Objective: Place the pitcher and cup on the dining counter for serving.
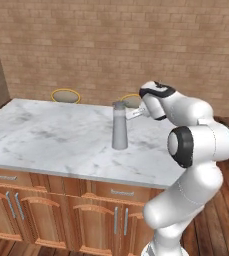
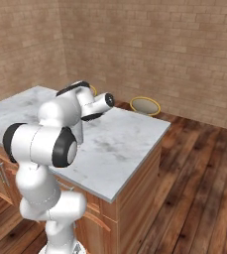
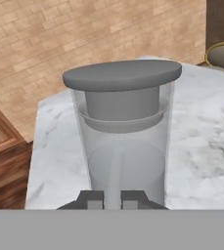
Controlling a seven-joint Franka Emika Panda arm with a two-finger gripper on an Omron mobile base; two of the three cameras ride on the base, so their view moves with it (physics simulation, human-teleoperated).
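The tall grey pitcher point(image 1: 120, 127) stands upright on the marble top of the dining counter point(image 1: 46, 135), toward its right half. My gripper point(image 1: 132, 114) reaches in from the right at the height of the pitcher's capped top. In the hand view the pitcher point(image 3: 123, 127) looms close in front, and my gripper point(image 3: 112, 199) is shut on a thin grey strip of its side, the fingertips point(image 3: 91, 197) nearly together. In the right base view my own arm hides the pitcher, and the counter top point(image 2: 130, 134) stretches past it. The cup is out of view.
Two round yellow-rimmed stools point(image 1: 65, 95) point(image 1: 132, 100) stand behind the counter's far edge, one also visible from the right point(image 2: 145, 105). Brown cabinet doors point(image 1: 16, 210) face me below the top. Wooden floor point(image 2: 199, 173) lies right of the counter, with brick walls behind.
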